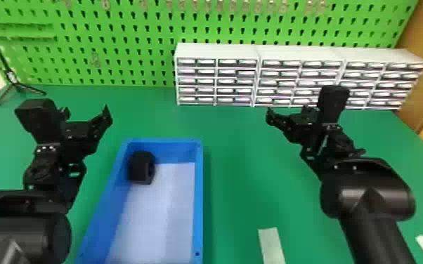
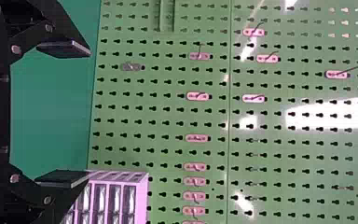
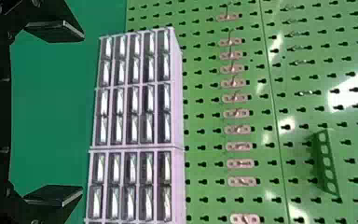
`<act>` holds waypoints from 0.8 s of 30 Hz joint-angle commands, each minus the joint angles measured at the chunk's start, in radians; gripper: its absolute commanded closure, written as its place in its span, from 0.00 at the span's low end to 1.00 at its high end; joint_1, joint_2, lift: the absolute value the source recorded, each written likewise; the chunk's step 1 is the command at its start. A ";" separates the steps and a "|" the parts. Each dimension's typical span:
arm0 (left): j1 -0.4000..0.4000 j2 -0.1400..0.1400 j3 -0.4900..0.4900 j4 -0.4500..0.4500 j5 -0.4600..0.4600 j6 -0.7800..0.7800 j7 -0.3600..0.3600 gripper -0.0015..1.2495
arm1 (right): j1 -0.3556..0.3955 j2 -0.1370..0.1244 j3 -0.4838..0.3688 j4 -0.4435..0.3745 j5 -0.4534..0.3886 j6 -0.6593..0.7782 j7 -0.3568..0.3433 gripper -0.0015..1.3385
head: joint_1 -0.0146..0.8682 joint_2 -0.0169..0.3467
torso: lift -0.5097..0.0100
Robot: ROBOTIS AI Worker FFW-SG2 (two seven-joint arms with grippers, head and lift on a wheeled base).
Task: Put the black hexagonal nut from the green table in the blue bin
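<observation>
The black hexagonal nut point(image 1: 142, 167) lies inside the blue bin point(image 1: 199, 196), in its far left corner against the walls. Up and left of the bin, my left gripper point(image 1: 87, 111) is held above the table, apart from the nut. My right gripper point(image 1: 288, 113) is raised over the green table point(image 1: 242, 168), well to the right of the bin. In the left wrist view my left gripper point(image 2: 67, 113) stands open, its two fingers wide apart with nothing between them. The right wrist view shows my right gripper point(image 3: 58, 113) likewise open and holding nothing.
White drawer cabinets point(image 1: 217, 52) line the table's back right, in front of a green pegboard point(image 1: 133, 52). A small black tripod point(image 1: 17, 84) stands at the back left. Pale strips of tape point(image 1: 271, 245) lie on the table near the front right.
</observation>
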 commanded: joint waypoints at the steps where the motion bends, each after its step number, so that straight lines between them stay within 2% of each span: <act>1: -0.001 -0.001 0.000 0.001 0.000 0.000 0.000 0.27 | 0.031 0.013 0.005 0.001 -0.004 -0.076 -0.040 0.11 | 0.79 0.12 | 0.80; 19: 0.010 -0.009 -0.008 0.009 0.020 0.002 0.000 0.27 | 0.083 0.010 0.007 0.017 0.020 -0.188 -0.078 0.11 | 0.79 0.12 | 0.80; 24: 0.011 -0.010 -0.009 0.009 0.022 0.002 0.000 0.27 | 0.100 0.011 0.011 0.017 0.010 -0.228 -0.120 0.11 | 0.79 0.12 | 0.80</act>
